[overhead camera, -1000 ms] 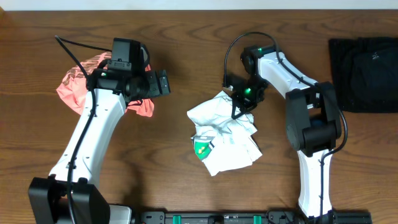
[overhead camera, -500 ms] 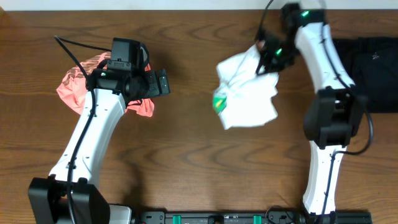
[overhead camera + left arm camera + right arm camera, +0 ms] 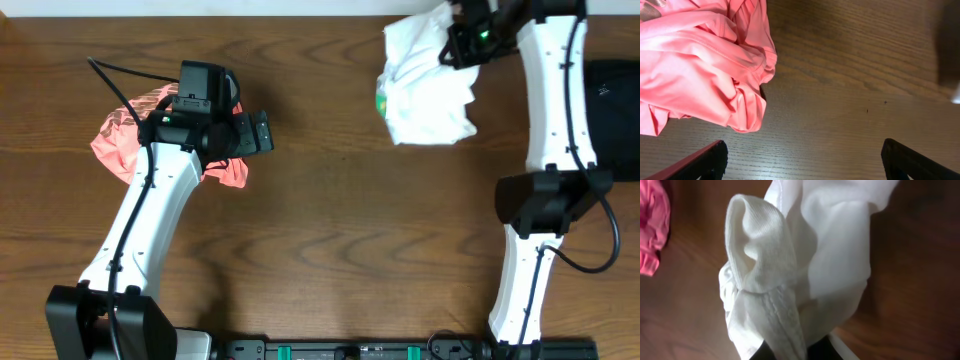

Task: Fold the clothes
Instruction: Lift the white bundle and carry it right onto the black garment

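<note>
lying near white t-shirt [image 3: 425, 95]: black garment [image 3: 618, 110]

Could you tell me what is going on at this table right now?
Two robot arms are working on laundry. The right tool is shut on the white T-shirt, which hangs bunched from it near the far edge of the table. The left tool stands open beside the crumpled pink shirt, holding nothing. A black garment lies at the right edge. Neither shirt is folded yet.
</note>
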{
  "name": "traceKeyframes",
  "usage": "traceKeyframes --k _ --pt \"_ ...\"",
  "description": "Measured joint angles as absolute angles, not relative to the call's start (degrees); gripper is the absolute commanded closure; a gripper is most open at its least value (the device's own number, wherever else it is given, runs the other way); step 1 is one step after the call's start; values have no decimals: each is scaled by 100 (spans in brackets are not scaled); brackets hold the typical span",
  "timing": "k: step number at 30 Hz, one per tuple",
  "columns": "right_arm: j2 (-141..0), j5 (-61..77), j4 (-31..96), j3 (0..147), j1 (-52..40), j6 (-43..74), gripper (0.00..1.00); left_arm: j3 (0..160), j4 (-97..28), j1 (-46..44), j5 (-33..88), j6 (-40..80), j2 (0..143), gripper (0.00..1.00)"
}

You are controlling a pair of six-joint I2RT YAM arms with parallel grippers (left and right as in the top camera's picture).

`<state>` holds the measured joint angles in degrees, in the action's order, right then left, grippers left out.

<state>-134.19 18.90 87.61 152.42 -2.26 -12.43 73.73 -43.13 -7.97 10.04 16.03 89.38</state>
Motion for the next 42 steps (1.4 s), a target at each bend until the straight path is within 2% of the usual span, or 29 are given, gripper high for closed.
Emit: traceKeyframes --k 9,16,28,34,42 --pt "-13419 1643 8877 16319 478 -82 99 7373 -4313 -797 1004 1603 8938 2" --pt "-13419 1597 8779 16562 1243 1109 98 7373 -4313 -797 1004 1603 8938 2" --pt "-13419 1579 8639 16564 2869 4007 99 7373 -4313 -797 1004 1603 8938 2" --pt "-13419 1579 8597 16564 3485 4257 99 7373 -4311 -797 1004 1603 8938 2" --pt "-13419 1584 8287 16564 3863 4287 99 7373 -4311 -797 1004 1603 8938 2"
